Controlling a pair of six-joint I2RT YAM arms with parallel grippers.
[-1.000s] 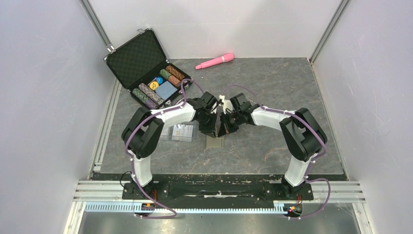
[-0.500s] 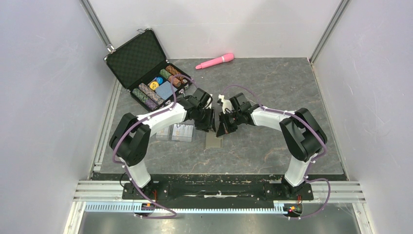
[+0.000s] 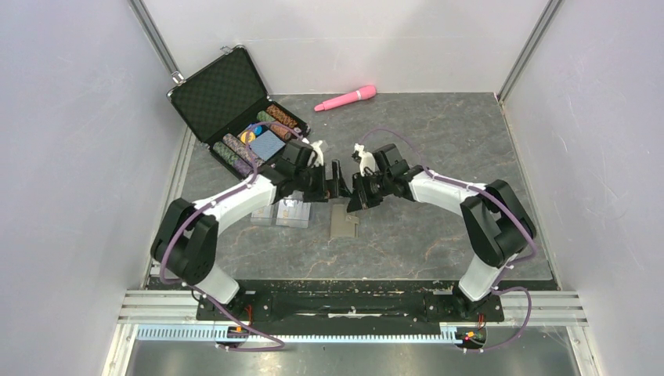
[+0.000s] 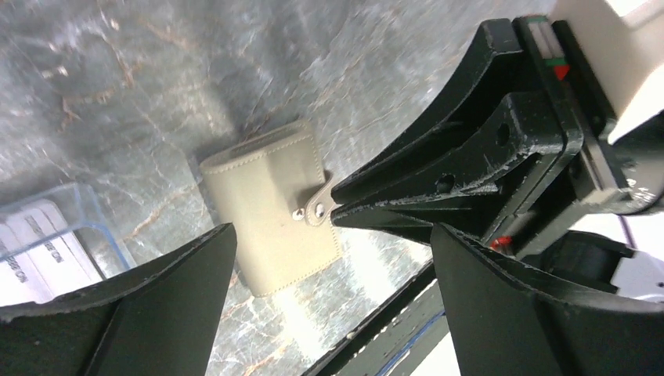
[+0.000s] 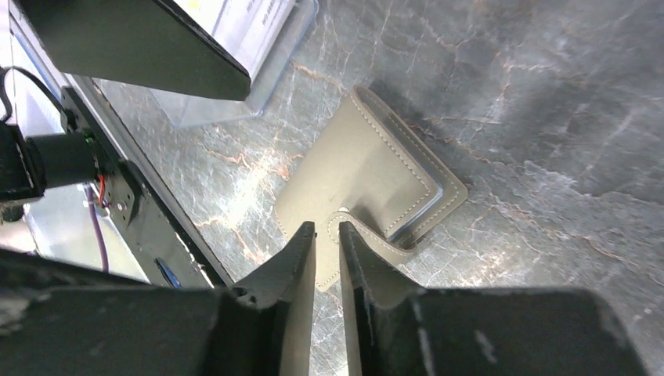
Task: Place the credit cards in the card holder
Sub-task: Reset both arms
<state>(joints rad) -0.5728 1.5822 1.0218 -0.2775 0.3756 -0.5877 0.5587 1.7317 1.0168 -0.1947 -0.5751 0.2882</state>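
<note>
The khaki card holder (image 3: pixel 343 224) lies folded shut on the marble table, its snap tab (image 4: pixel 317 210) unfastened. My right gripper (image 5: pixel 326 229) hovers just above that tab, its jaws parted by a narrow gap with nothing between them. My left gripper (image 4: pixel 330 229) stands wide open above and to the left of the holder, one finger (image 4: pixel 156 301) on each side of the view. The credit cards (image 3: pixel 294 210) are pale and lie in clear plastic boxes left of the holder. They also show in the left wrist view (image 4: pixel 35 251).
A black hard case (image 3: pixel 221 95) stands open at the back left with poker chips and a blue deck (image 3: pixel 266 143) in it. A pink wand (image 3: pixel 345 98) lies at the far edge. The black rail (image 3: pixel 344 301) runs along the near edge.
My left gripper has gone from shut to wide open and drawn up, away from the holder. The right jaws have parted slightly. The holder now lies free on the table.
</note>
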